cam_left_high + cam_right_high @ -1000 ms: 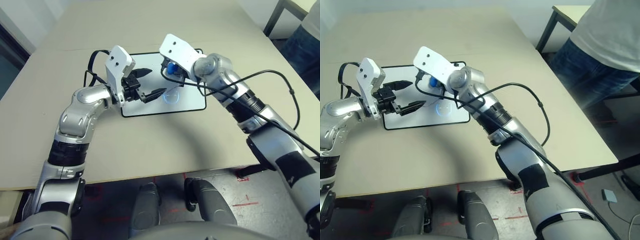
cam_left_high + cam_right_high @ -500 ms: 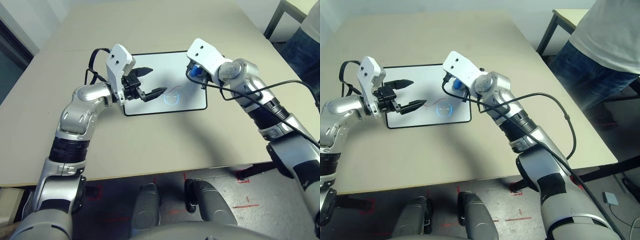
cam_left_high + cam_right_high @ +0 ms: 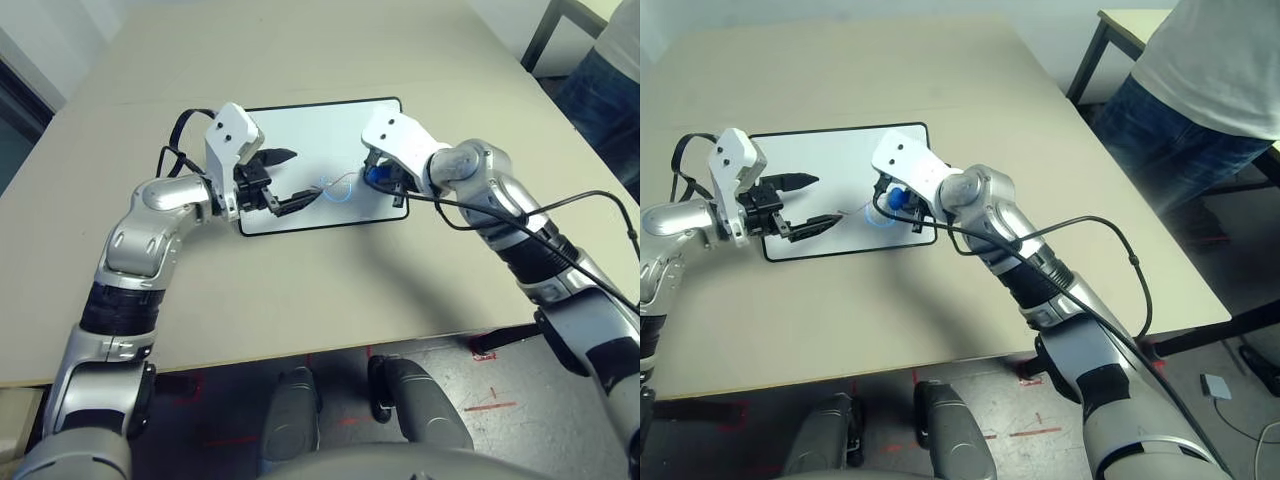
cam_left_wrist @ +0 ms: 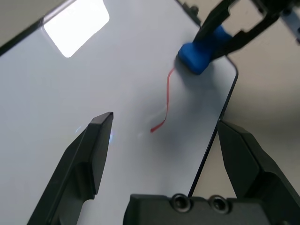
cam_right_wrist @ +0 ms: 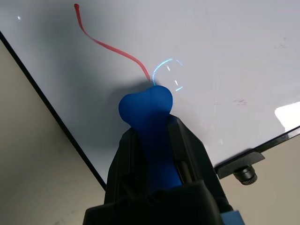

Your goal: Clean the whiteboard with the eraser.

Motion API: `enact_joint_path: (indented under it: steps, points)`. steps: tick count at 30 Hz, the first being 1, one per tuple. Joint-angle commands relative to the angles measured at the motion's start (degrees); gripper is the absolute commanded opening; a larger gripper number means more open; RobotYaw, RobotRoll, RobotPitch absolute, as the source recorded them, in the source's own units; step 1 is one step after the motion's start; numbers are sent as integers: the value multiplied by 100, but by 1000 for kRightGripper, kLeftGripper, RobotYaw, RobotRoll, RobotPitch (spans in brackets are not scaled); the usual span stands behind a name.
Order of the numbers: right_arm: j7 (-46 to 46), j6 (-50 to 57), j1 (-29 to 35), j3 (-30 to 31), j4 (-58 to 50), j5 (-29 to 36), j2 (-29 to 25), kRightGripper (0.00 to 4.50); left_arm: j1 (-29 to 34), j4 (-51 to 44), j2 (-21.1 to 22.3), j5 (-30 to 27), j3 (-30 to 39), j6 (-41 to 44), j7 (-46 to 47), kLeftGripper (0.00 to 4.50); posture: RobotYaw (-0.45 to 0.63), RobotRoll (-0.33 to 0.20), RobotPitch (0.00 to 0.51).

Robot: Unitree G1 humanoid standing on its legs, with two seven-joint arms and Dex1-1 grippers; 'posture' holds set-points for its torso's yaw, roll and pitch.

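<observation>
The rectangular white whiteboard with a thin black frame and rounded corners (image 3: 320, 140) is laid flat on the beige table (image 3: 300, 290), directly ahead of the robot, so that both arms can reach over it. The small bright blue oblong eraser (image 5: 150, 136) is found clamped between the two black fingers of the right claw (image 5: 152, 140), with its rounded end projecting past the fingertips; this grip is judged to leave the wiping face free to meet the surface. That end is seen pressed against or just above the board, near the board's near right corner, at the end of a thin red curved stroke (image 5: 108, 47), which is not yet erased. The left claw (image 4: 164, 140) is held with its fingers apart and nothing between them, low over the near left part of the board, one finger over the white surface and the other past the black edge. It is judged to be clear of the board, not steadying it against sliding.
</observation>
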Motion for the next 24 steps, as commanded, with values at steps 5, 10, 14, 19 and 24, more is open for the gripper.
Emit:
enact_joint_path:
  steps: [5,10,14,19,24]
  points:
    - [-208,-553,-107,235,435,-378,45,797,257,-115,118,133,40,-121,-31,4500,16,0,147]
    - [-319,-789,-204,273,748,-608,17,797,353,-253,100,101,101,-28,57,4500,25,0,147]
    - [-391,-912,-266,295,994,-715,97,797,365,-315,62,66,120,40,132,4500,31,0,147]
    - [-407,-1002,-329,349,1198,-783,390,797,348,-357,42,35,121,98,176,4500,38,0,149]
    - [-380,-1086,-301,368,1268,-844,615,797,318,-322,39,26,134,113,181,4500,41,0,152]
